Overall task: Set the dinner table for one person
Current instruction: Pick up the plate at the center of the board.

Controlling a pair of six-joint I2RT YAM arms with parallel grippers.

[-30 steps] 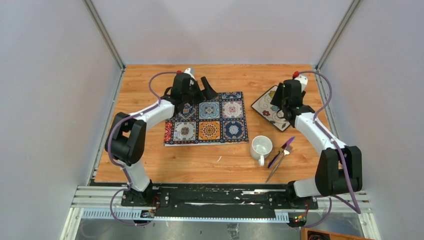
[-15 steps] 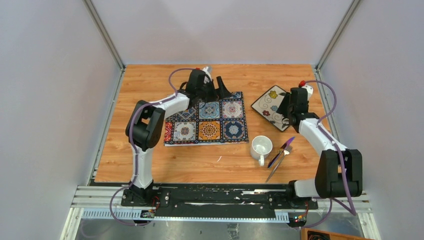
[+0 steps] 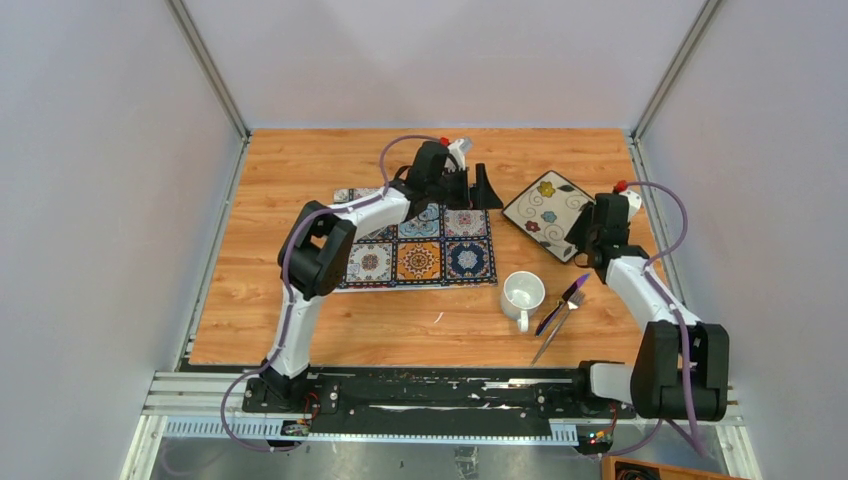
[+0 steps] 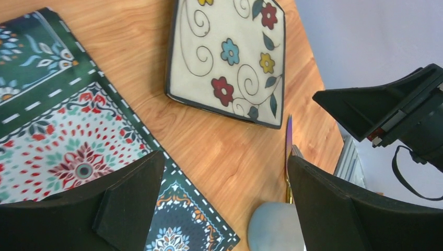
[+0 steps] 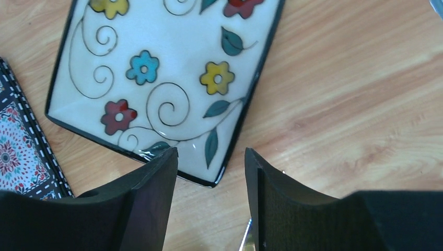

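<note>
Overhead, dinner table: the large tabletop of light orange-brown wood-grain planks lies under everything, with my two bases at its near edge.
Overhead, placemat: a colourful tile-patterned cloth mat lies flat left of centre.
Overhead, plate: a square cream plate with painted flowers and a dark rim sits on bare wood just right of the mat, turned corner-on.
Overhead, mug: a white mug stands by the mat's near right corner.
Overhead, cutlery: a purple-sheened knife and a metal fork lie together just right of the mug.
Overhead, left gripper: I hold it over the mat's far right corner, between mat and plate.
Overhead, right gripper: it is at the plate's near right corner, with the cutlery close in front of it.
Left wrist, jaws: spread wide with nothing between them.
Left wrist, fingers: they frame the mat's corner, a strip of bare wood and the plate beyond.
Left wrist, obstacles: the mug shows as a blur low in the gap, and the knife tip runs along my right-hand finger.
Right wrist, jaws: apart, with the plate's near corner lying in the gap. I cannot tell whether either finger touches its rim.
Right wrist, surroundings: the mat's edge is at far left and bare wood at right. There is a sliver of shiny metal at the bottom edge, too little to name.
</note>
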